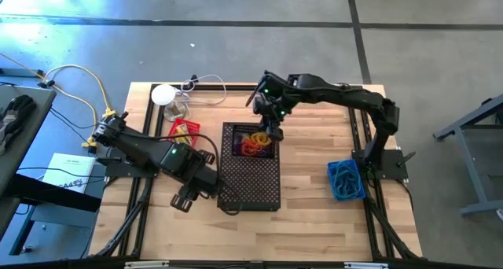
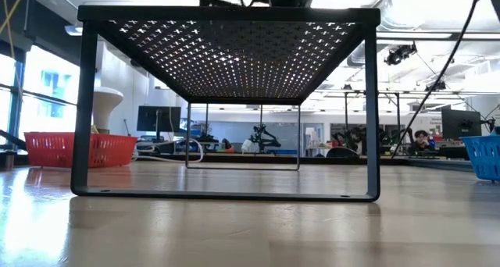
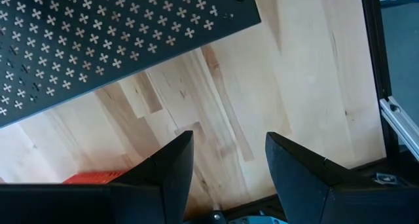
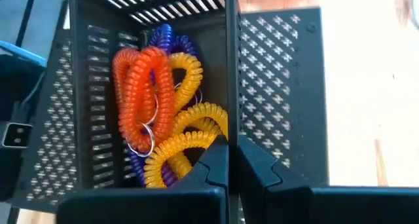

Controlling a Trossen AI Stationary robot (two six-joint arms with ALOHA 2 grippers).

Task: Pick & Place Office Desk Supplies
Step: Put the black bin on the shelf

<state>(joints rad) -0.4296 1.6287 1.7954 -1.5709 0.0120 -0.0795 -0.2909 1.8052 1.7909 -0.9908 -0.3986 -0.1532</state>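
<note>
i'm holding the right gripper [image 4: 232, 160], jaws together, on the side wall of the dark mesh bin [image 4: 85, 86] holding the orange, yellow and purple coil loops [image 4: 163, 112]. left gripper [image 3: 227, 160] is idling jaws apart above the desk [image 1: 314, 182].

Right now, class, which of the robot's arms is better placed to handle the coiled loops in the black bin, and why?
The right. The right gripper grips the side wall of the black bin holding the coiled loops, fingers shut. The left gripper is open over bare table beside the perforated stand.
</note>
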